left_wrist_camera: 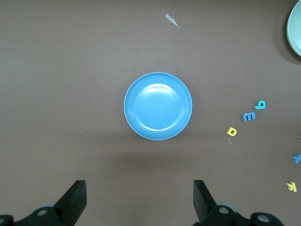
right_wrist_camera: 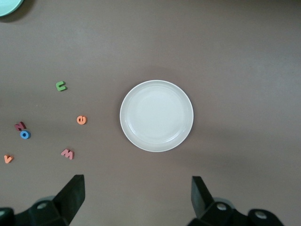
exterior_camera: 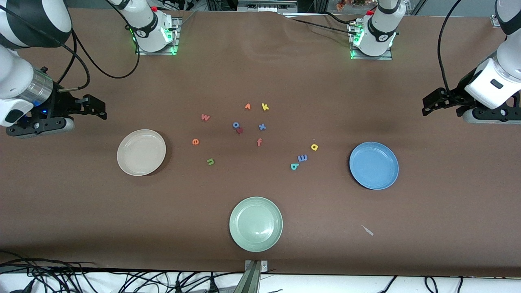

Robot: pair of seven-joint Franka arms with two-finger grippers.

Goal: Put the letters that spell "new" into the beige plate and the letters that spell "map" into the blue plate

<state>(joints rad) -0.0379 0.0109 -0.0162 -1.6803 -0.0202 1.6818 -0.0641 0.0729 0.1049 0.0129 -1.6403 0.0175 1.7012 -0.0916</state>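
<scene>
The brown table (exterior_camera: 260, 73) carries three plates. The beige plate (exterior_camera: 141, 152) lies empty under the right gripper (right_wrist_camera: 136, 197), whose jaws gape, released. The blue plate (exterior_camera: 373, 165) lies empty under the left gripper (left_wrist_camera: 138, 200), likewise spread wide, holding nothing. The pale green plate (exterior_camera: 255, 224) sits at six o'clock from the letters. Green n (exterior_camera: 210, 161), orange e (exterior_camera: 195, 141) and pink w (exterior_camera: 205, 117) lie near the beige plate. Blue m (exterior_camera: 303, 158), teal p (exterior_camera: 294, 166) and yellow a (exterior_camera: 314, 147) cluster near the blue plate.
</scene>
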